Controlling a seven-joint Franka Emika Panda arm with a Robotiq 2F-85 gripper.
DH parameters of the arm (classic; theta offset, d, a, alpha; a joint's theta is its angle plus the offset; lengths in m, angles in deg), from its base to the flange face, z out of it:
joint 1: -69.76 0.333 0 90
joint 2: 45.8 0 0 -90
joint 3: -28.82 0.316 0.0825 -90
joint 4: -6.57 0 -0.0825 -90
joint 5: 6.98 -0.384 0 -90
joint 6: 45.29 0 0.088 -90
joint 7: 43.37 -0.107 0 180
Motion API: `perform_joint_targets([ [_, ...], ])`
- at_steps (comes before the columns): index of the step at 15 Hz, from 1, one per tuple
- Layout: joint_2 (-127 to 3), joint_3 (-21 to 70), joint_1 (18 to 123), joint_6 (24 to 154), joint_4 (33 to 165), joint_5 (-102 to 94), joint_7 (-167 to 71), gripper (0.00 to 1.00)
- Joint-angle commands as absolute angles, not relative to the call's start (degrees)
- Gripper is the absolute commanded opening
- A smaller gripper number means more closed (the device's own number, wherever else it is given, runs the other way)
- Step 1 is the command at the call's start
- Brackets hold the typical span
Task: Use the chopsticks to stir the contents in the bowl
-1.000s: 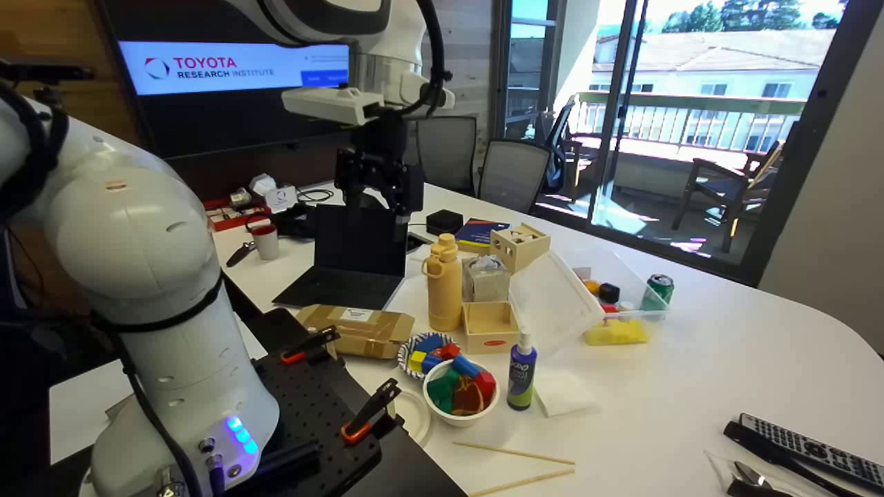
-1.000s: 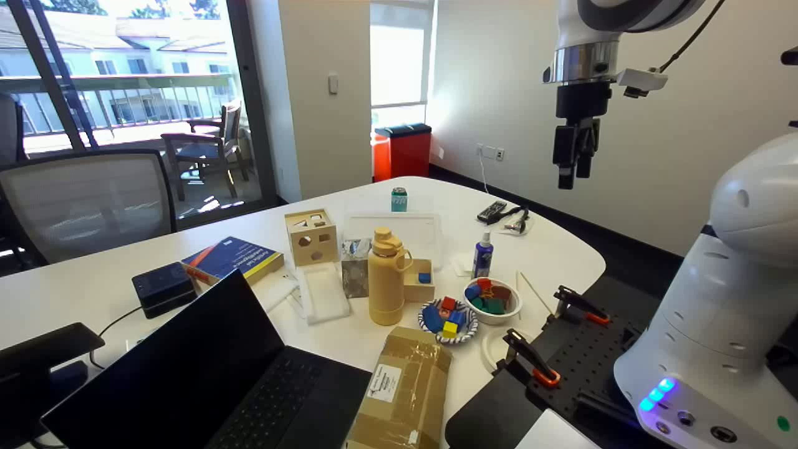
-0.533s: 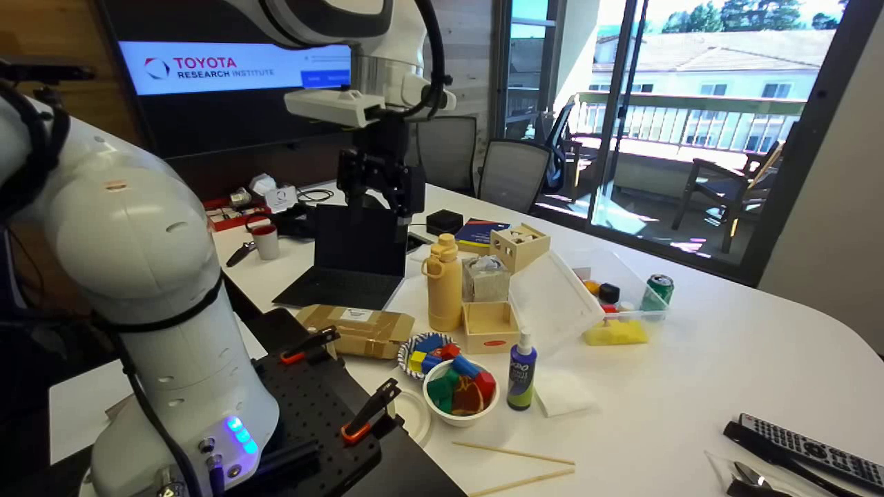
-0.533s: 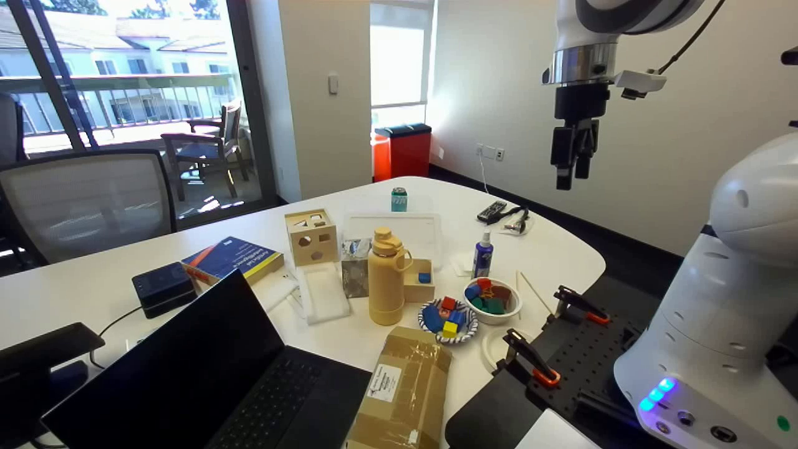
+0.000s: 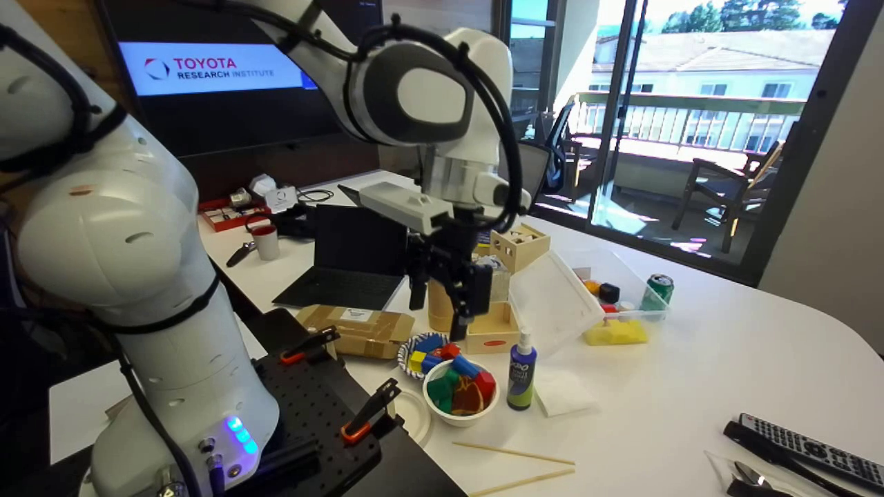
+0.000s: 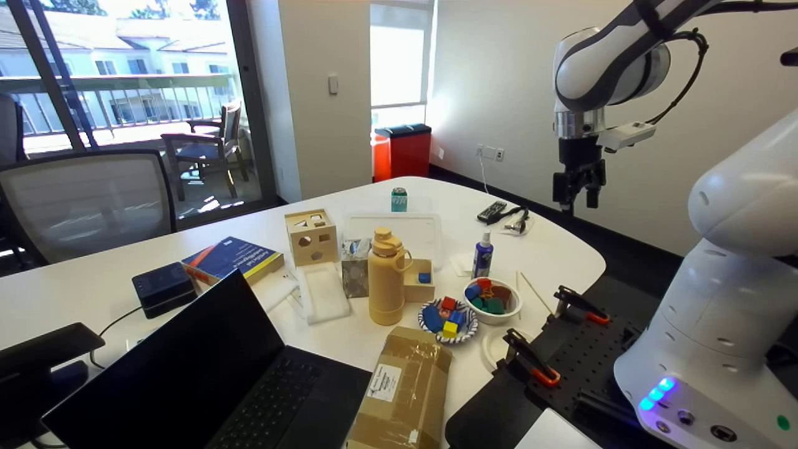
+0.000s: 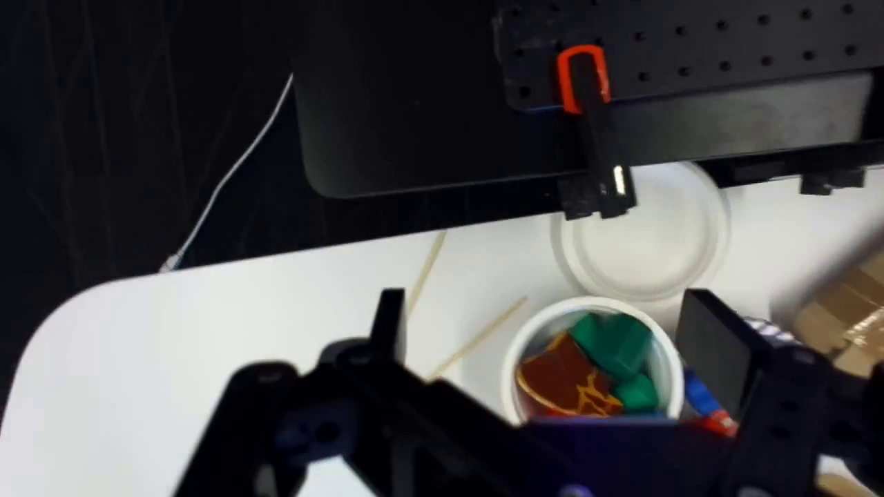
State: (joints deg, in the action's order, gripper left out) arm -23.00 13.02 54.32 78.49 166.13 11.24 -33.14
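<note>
Here we see the gripper point(image 7: 545, 321) above the table point(image 7: 166, 331), jaws spread wide, holding nothing.
The 2 chopsticks point(image 5: 514, 453) lie on the table near the bowl point(image 5: 461, 420), their tips at 1 end, we think, just short of touching.

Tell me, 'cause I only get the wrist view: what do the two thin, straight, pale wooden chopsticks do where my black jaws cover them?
Observer: In both exterior views, the covered ends of the chopsticks nearly meet.
Operator: Are my jaws touching the round white bowl?
Observer: No, both exterior views show the jaws hanging higher than it, apart from it.
Operator: Ooh, anything to drink out there, past what I see?
Observer: Maybe: in both exterior views, a green cylindrical metal can stands upright.
</note>
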Motion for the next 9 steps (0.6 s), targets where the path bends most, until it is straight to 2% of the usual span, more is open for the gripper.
perform_joint_targets([
  [1, -37.94, 10.07, 50.93, 85.73, 162.26, 11.56, -34.85, 1.0],
  [5, -52.67, 7.78, 51.29, 97.74, 158.12, -1.67, -31.15, 1.0],
  [9, -67.39, 13.56, 47.85, 106.73, 148.8, -19.48, -25.26, 1.0],
])
